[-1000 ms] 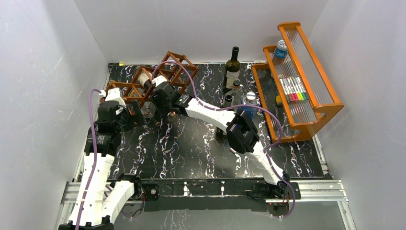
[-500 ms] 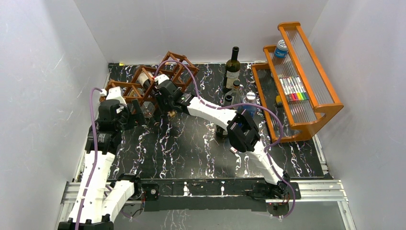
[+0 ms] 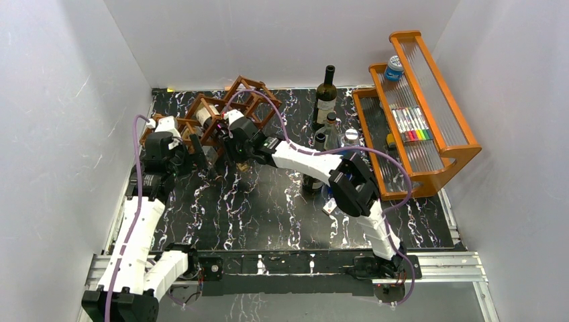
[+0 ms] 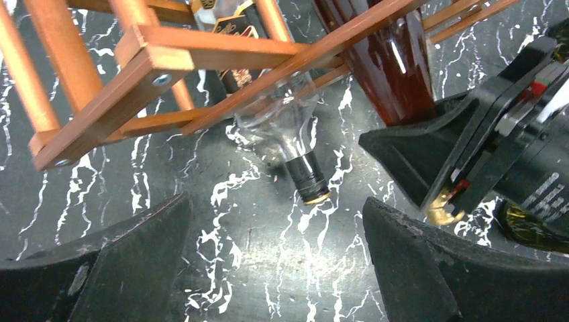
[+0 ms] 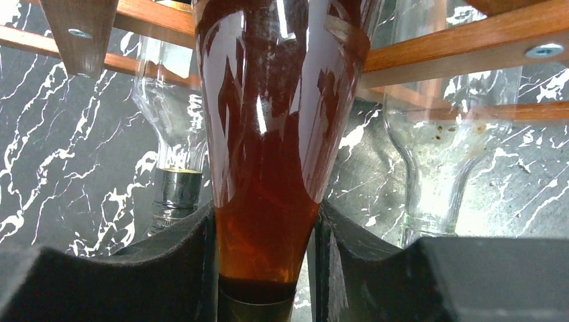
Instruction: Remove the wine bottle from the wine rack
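At left, left tool (image 4: 275, 225) spread wide and empty, just in front of wine rack (image 4: 168, 57). At centre, amber wine bottle (image 5: 265, 161) lodged in a rack cell, neck protruding forward. At right, right tool (image 5: 265, 265) clamped on that neck. Advisable: draw straight out along the bottle's axis, away from rack, clear of flanking clear bottles (image 5: 439, 161).

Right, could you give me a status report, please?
Right gripper shut on wine bottle neck. Left gripper open, empty. Bottle in wine rack. Clear bottles flanking.

The wine rack (image 4: 161, 60) is crossing the upper frame, a clear bottle (image 4: 288, 131) poking down at centre; at right the right gripper (image 4: 436, 194) is clamping the amber wine bottle (image 4: 396, 74)
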`<state>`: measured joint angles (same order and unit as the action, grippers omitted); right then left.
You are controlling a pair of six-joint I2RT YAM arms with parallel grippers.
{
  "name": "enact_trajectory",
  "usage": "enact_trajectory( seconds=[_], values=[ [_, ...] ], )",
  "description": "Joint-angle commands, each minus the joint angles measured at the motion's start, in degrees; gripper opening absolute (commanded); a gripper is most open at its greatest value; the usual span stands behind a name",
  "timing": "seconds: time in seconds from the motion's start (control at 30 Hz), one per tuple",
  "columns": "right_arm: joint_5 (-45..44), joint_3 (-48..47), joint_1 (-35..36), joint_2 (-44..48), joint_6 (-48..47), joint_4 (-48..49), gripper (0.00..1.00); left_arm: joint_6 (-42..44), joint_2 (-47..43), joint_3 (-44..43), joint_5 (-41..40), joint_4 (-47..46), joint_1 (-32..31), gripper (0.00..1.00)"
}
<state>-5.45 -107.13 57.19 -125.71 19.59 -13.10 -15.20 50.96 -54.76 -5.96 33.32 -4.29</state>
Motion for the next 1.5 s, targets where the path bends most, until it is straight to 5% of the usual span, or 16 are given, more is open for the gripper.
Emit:
enact_trajectory(
  seconds=[0.0, 0.5, 0.97, 1.47],
  values=[
    [3.27, 1.13, 2.5, 7.39, -2.09, 9.26, 0.0, -2.03, 1.88, 0.97, 3.76, -3.78, 0.05, 0.98],
    [3.8, 13.37, 5.05, 18.36, -1.72, 12.02, 0.0, -2.44, 9.59, 3.35, 4.57, -11.16, 0.08, 0.97],
    [-0.02, 22.86, 8.2, 28.87, -3.86, 10.32, 0.0, 0.0, 13.77, 2.96, 3.32, -13.87, 0.08, 0.78],
    [-10.57, 16.87, 11.73, 31.36, -1.61, -7.44, 0.0, -0.19, 11.2, 2.59, 2.41, -12.93, 0.08, 0.78]
  ],
)
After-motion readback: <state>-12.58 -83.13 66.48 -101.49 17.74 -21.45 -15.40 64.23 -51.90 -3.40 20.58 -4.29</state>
